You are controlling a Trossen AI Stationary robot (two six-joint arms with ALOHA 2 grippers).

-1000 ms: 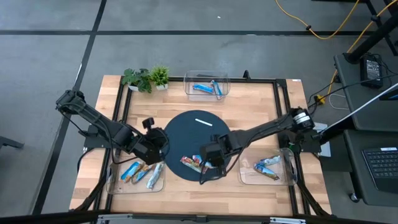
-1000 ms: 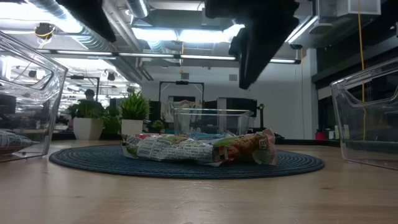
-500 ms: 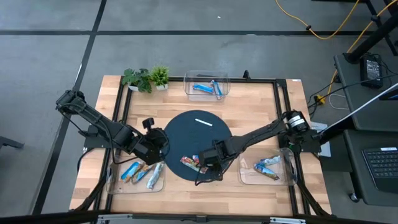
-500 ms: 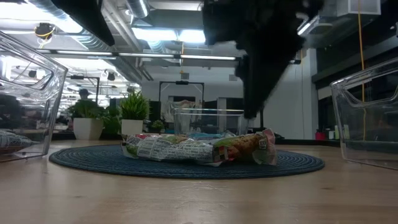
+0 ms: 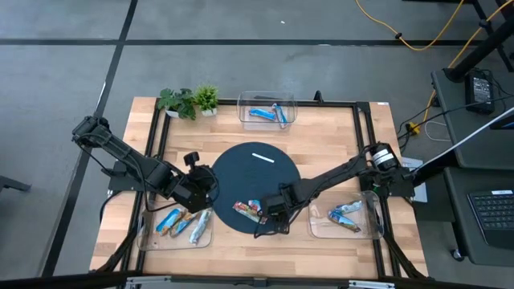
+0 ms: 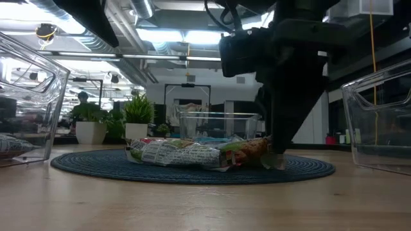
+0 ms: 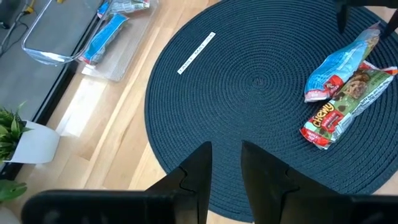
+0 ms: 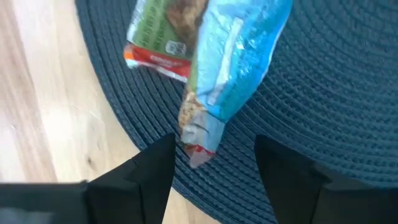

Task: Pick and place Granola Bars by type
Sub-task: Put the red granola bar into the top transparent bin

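Note:
Two granola bars lie side by side on the dark round mat (image 5: 241,172), near its front edge: a blue one (image 8: 233,56) and a red-and-green one (image 8: 165,37). My right gripper (image 8: 211,174) is open and points steeply down. Its fingers stand on either side of the blue bar's near end (image 8: 196,146), close above the mat; I see no touch. In the low view it (image 6: 282,144) hangs over the bars' right end. My left gripper (image 7: 227,171) hovers over the mat's left edge, its fingers a narrow gap apart with nothing between them.
A clear bin (image 5: 181,221) at the near left holds several bars. Another bin (image 5: 345,215) at the near right holds two, and a far bin (image 5: 267,112) holds blue ones. A thin white strip (image 5: 263,157) lies on the mat. Potted plants (image 5: 189,100) stand at the far left.
My right gripper has come down from above the mat toward the two bars, shifting a little toward the table's near edge, and now stands low around the blue bar's end. The bars have not moved.

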